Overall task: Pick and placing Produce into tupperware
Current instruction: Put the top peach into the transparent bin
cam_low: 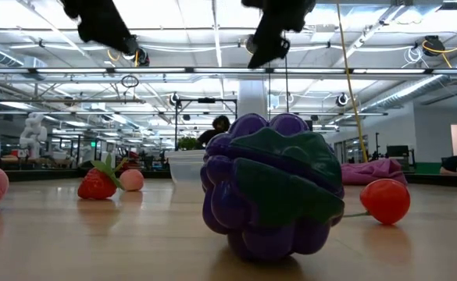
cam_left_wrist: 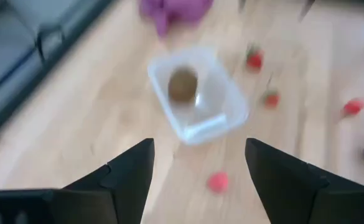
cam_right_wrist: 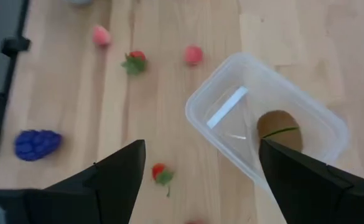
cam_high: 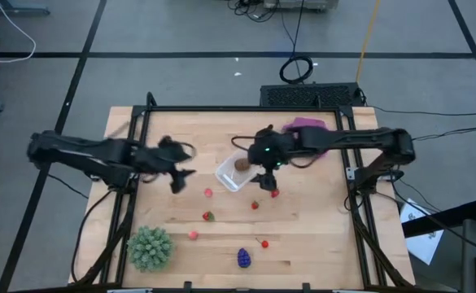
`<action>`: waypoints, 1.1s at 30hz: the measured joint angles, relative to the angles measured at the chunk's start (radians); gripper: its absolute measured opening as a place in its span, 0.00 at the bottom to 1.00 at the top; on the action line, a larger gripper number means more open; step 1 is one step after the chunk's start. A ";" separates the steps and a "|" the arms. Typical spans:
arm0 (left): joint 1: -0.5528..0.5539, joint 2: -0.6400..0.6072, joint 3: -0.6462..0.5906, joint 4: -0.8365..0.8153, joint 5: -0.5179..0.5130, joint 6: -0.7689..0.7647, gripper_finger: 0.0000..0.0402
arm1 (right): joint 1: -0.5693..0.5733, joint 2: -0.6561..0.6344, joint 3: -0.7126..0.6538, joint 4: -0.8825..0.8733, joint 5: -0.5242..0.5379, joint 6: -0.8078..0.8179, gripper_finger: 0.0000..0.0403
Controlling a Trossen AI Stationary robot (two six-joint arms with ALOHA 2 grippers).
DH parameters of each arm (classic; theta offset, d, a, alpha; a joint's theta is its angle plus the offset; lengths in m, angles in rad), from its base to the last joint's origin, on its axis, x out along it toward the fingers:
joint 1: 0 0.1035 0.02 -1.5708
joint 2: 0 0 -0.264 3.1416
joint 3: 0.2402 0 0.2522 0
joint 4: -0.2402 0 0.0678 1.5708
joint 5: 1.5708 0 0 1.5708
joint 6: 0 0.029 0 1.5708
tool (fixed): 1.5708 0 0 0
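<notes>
The clear square tub (cam_high: 231, 174) stands mid-table with the brown oval (cam_high: 242, 163) lying inside it. Several red and pink pieces lie on the wood toward the near edge, among them a pink one (cam_high: 208, 193), a strawberry (cam_high: 209, 216) and a red one (cam_high: 255, 205). The purple-blue grape bunch (cam_high: 244, 258) sits by the near edge. My left gripper (cam_high: 179, 177) hovers open to the left of the tub (cam_left_wrist: 197, 93). My right gripper (cam_high: 264, 181) hovers open at the tub's right side, above the tub (cam_right_wrist: 266, 127) and a red piece (cam_right_wrist: 162, 173).
A green spiky plant (cam_high: 150, 247) stands at the near left corner. A magenta cloth (cam_high: 311, 130) lies at the far right. A cherry (cam_high: 264, 242) rests near the grape bunch (cam_low: 271, 187). Bare wood shows along the far left of the table.
</notes>
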 joint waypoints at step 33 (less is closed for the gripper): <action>0.057 0.621 -0.002 0.138 0.269 -0.200 0.64 | 0.003 -0.212 0.000 -0.008 0.003 0.008 0.76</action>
